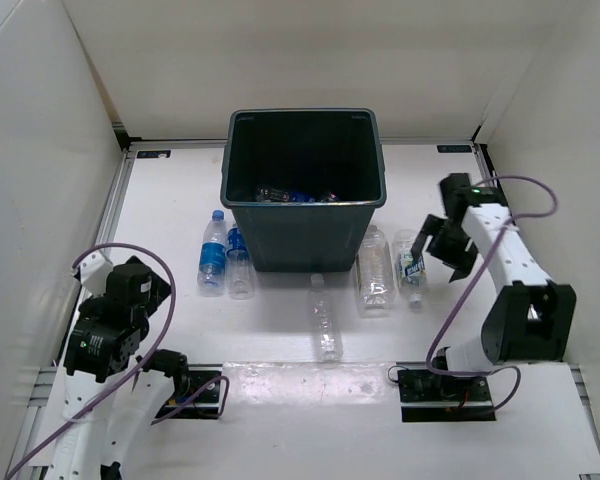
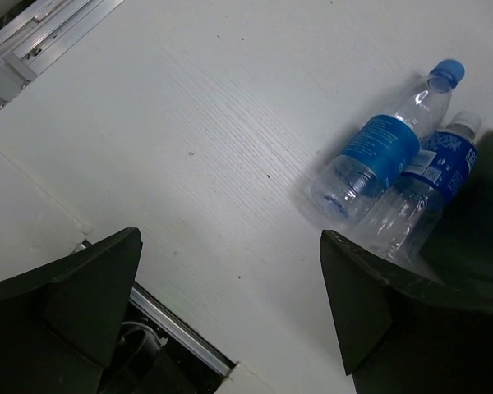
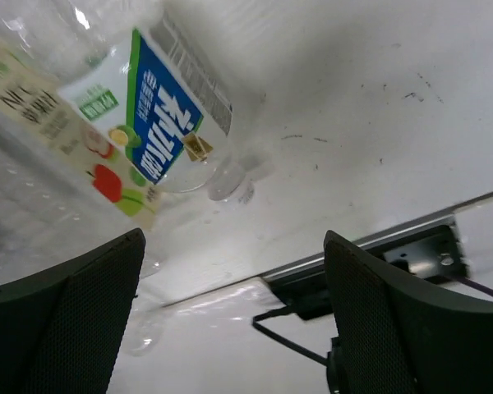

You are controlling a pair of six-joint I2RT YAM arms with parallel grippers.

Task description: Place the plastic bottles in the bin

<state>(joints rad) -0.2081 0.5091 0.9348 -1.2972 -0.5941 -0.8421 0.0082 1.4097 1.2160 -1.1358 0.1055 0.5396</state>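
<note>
Partly done. A few plastic bottles (image 1: pixel 290 195) lie inside the bin (image 1: pixel 302 245). Five are left on the table (image 1: pixel 160 200): blue pair (image 1: pixel 212 255) at the bin's 8 o'clock, single bottle (image 1: pixel 325 320) at 6, clear pair (image 1: pixel 374 268) at 4. Right gripper (image 1: pixel 446 246) has jaws apart and empty, just beside the clear pair. Left gripper (image 2: pixel 230 287) is apart and empty, at 7 o'clock.

left fingers (image 2: pixel 78 305) spread, right fingers (image 3: pixel 74 320) spread

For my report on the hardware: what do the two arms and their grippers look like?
Both the left arm and right arm have white links with black joints, each trailing a purple cable. The left gripper and right gripper have broad black fingers.
</note>
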